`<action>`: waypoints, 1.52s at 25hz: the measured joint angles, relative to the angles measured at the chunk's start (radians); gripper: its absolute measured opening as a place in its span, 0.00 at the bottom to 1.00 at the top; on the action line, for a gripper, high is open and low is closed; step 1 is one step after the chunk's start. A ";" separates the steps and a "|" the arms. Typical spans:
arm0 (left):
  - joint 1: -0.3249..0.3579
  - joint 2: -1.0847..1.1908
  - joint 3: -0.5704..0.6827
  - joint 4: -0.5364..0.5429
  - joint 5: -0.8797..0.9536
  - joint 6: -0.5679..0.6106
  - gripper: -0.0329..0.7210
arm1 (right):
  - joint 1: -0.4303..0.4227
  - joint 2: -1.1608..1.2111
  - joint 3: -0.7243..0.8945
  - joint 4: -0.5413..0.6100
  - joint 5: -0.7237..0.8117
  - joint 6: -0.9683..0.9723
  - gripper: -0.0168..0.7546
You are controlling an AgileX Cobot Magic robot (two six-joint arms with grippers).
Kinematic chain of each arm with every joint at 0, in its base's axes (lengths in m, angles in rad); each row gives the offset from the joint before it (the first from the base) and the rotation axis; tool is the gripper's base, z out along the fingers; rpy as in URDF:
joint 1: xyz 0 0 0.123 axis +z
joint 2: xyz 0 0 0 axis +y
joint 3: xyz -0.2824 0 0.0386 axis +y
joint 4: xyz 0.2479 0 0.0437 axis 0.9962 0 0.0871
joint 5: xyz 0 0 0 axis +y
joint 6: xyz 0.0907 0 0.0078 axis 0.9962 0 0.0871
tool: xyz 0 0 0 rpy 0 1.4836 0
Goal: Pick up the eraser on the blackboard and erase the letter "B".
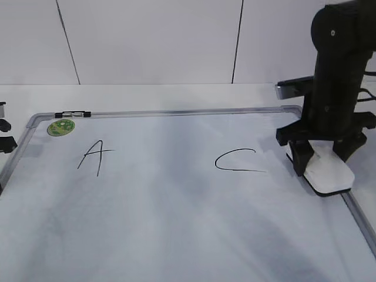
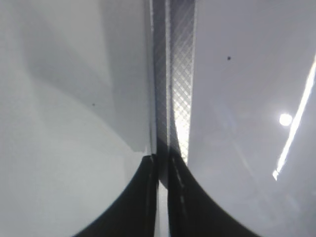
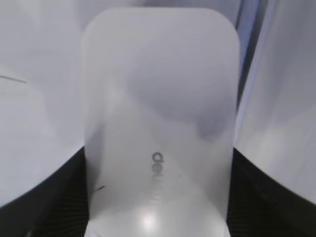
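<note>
At the far left of the exterior view, about nine o'clock, the left end effector (image 2: 163,197) sits over the grey frame of the blackboard (image 1: 176,235), its fingers pressed together with nothing between them. Moving right, the green sticker (image 1: 61,127) lies at the board's ten o'clock corner, then the black "A" (image 1: 94,155); the middle stretch, where the letter "B" belongs, shows only a faint grey smear, so the wiping looks done. Next comes the "C" (image 1: 238,160), and at three o'clock the right end effector (image 1: 322,161) pinches the eraser (image 1: 330,171) by its long sides, dark underside low at the board's right edge. To finish well, I would set it down flat inside the frame, clear of the "C", then spread the fingers before lifting straight up.
</note>
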 joint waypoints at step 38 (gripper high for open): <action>0.000 0.000 0.000 -0.005 0.002 0.000 0.06 | -0.061 0.018 0.044 0.058 -0.106 -0.025 0.69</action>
